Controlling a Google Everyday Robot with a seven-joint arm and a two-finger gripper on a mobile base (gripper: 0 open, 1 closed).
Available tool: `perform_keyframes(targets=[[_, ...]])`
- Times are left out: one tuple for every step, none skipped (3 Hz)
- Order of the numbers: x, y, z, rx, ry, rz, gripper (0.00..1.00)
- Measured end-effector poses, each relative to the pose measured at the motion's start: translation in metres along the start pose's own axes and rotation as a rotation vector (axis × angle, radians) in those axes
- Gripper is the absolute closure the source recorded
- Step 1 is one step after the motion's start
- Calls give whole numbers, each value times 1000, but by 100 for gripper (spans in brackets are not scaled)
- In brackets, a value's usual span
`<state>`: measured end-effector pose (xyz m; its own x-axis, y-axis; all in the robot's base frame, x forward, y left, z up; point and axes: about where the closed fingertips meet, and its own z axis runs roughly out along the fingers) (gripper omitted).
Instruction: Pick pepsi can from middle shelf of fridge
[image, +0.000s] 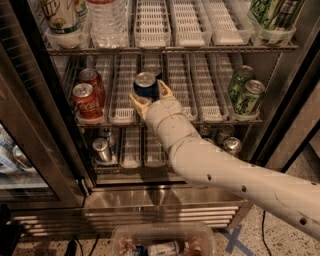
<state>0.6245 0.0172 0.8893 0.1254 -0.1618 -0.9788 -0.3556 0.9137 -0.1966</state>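
Observation:
My gripper (149, 95) is inside the fridge (60, 165), shut on a dark blue pepsi can (146, 86) with a silver top. It holds the can tilted and lifted above the white lanes of the middle shelf (180, 107). The cream fingers (140, 104) clasp the can from both sides. The second pepsi can is hidden behind the held can and the gripper. My cream arm (225, 167) reaches in from the lower right.
Two red Coca-Cola cans (86, 97) stand at the shelf's left, two green cans (246, 92) at its right. Silver cans (101, 149) sit on the lower shelf. Bottles (106, 20) stand on the top shelf. A clear tub (162, 242) lies on the floor.

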Motion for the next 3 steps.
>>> perform_keyframes(targets=[[-14, 3, -12, -30, 6, 39, 100], [-14, 0, -37, -54, 61, 86, 100], [4, -14, -76, -69, 187, 113, 100]])
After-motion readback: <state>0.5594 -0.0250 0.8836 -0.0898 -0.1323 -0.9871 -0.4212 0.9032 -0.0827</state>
